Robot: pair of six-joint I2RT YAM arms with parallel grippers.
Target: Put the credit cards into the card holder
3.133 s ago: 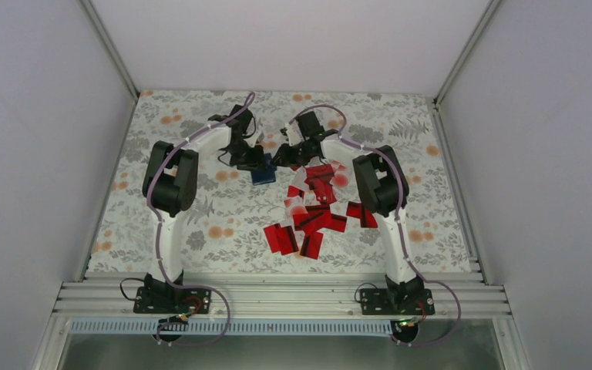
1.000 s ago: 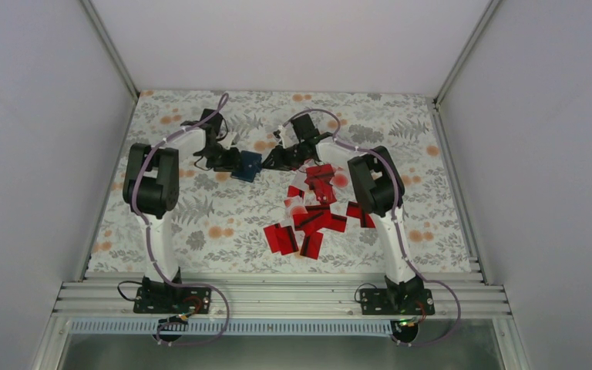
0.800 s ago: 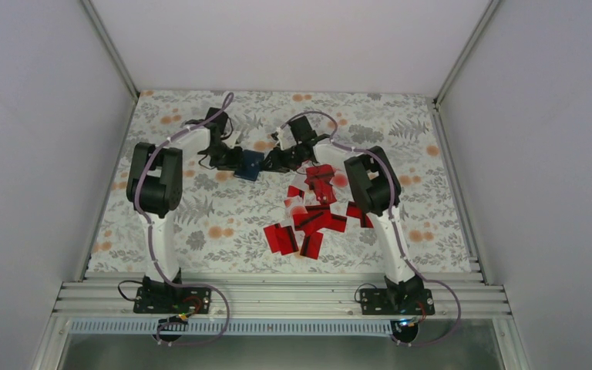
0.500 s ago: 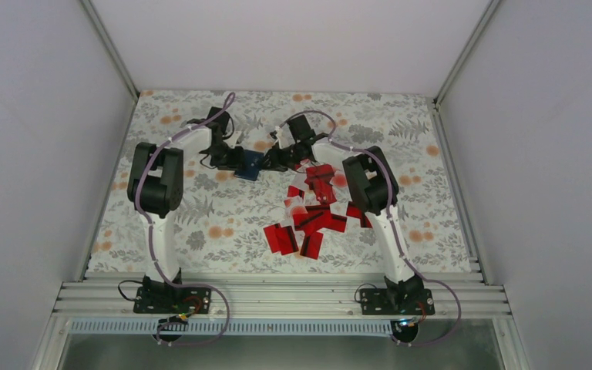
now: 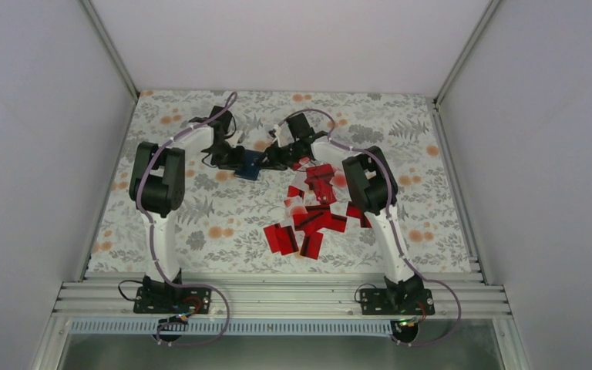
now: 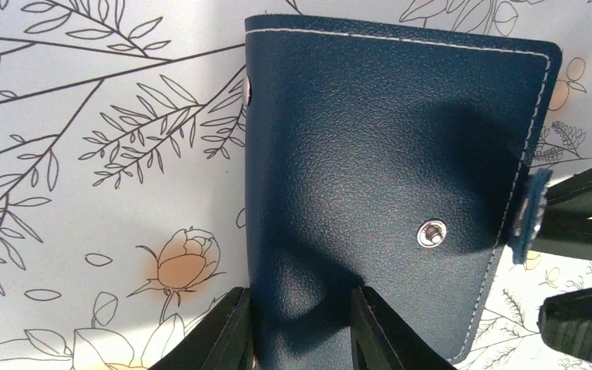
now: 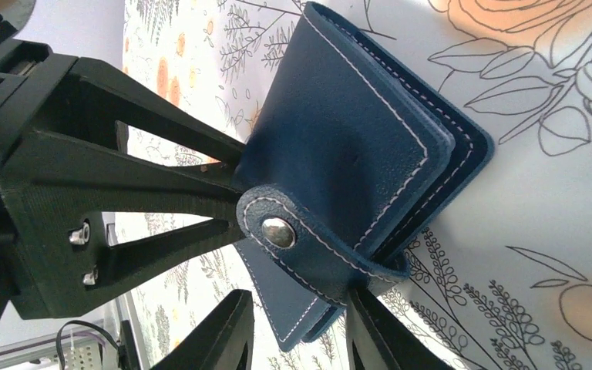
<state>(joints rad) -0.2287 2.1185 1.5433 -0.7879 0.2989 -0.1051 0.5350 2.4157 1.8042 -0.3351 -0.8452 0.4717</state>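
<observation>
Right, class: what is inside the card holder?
At the parted edge of the card holder, only navy stitched layers show, with nothing red between them. The leaves themselves cover whatever lies deeper in.

The left arm (image 5: 159, 181) and right arm (image 5: 370, 185) rise from bases at the bottom of the overhead view. Both elbows are bent, and the forearms converge toward the upper centre. The left end effector (image 5: 239, 160) points right. Its fingers (image 6: 227, 335) are narrowly parted and rest at the card holder's left edge. The right end effector (image 5: 268, 161) points left, facing the other tip to tip. Its fingers (image 7: 374, 335) stand apart and clamp nothing.
</observation>
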